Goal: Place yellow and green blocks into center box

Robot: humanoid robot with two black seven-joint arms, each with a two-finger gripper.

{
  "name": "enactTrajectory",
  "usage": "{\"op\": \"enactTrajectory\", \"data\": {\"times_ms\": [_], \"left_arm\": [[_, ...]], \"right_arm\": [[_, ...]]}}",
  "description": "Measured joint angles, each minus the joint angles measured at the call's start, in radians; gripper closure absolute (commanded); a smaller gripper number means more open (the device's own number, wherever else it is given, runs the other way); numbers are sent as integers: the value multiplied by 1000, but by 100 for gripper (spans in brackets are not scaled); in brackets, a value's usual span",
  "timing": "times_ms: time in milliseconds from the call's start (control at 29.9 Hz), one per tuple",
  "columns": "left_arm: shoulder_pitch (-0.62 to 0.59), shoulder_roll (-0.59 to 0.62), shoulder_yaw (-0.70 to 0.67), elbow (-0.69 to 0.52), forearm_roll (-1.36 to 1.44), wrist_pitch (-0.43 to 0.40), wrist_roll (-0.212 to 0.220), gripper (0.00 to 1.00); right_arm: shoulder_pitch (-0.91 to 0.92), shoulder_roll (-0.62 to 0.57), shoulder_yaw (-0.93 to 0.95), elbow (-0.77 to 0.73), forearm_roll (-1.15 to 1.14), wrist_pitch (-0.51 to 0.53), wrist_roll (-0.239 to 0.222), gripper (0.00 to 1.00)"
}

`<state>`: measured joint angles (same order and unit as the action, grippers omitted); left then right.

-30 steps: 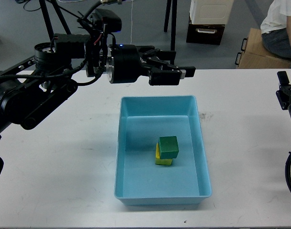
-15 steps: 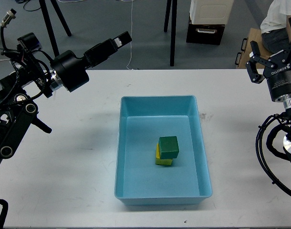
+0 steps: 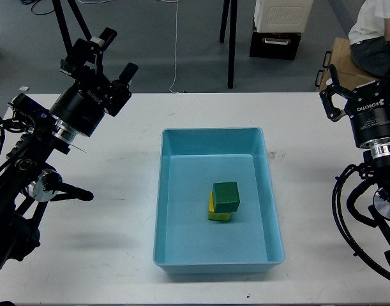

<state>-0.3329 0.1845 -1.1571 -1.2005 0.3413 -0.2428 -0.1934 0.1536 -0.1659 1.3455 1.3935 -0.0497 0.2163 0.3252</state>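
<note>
Since the earlier frames: left arm swung back from over the tray to the table's 10 o'clock corner, its gripper now tilted up and away; right arm has risen into view at 2 o'clock. Blocks and tray unchanged.

Item 1. White table [image 3: 86,255]: large work surface, faintly scuffed, nothing loose seen on it besides the tray.

Item 2. Light blue tray [image 3: 161,191], serving as the center box: rectangular, at table centre, long axis running 12 to 6 o'clock.

Item 3. Left gripper [image 3: 108,60]: at 10 o'clock from the tray, well apart from it, fingers spread and holding nothing.

Item 4. Right gripper [image 3: 360,80]: at 2 o'clock, well apart from the tray, pointed upward; prongs appear parted, nothing between them.

Item 5. Green block [image 3: 226,196]: inside the tray, slightly toward 5 o'clock of its middle, resting on top of item 6.

Item 6. Yellow block [image 3: 214,212]: inside the tray, mostly covered by the green block; only its 7 o'clock edges show.

Task status, judged: both blocks lie in the box; placement looks complete, nothing left to move. Arms stand clear.

Surroundings, off the table: cardboard box [image 3: 345,67] at 2 o'clock; seated person [image 3: 376,32] partly seen beside it; black-and-white case [image 3: 277,29] at 1 o'clock; stand legs [image 3: 232,41] at 12 o'clock. None obstructs the tray.
</note>
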Motion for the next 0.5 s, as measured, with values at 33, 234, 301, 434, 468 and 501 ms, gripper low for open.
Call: {"op": "enactTrajectory", "data": {"times_ms": [33,234,301,434,468,501], "left_arm": [[22,-3,-6,-8,-53,3,0,0],[169,-69,-72,-130,-309,18,-7,0],[206,-94,-85,-151,-333,20,-5,0],[229,-146,-99,-162,-352,20,-12,0],[231,-161,-105,-164,-360,19,-16,0],[234,-170,-110,-167,-369,17,-20,0]], "right_arm": [[-12,4,3,0,24,2,-7,1],[-100,9,7,0,125,48,-26,1],[-123,9,6,3,159,58,-28,1],[-162,11,4,13,237,63,-30,1],[-173,13,4,17,252,63,-30,1],[-182,16,5,21,261,64,-31,1]]}}
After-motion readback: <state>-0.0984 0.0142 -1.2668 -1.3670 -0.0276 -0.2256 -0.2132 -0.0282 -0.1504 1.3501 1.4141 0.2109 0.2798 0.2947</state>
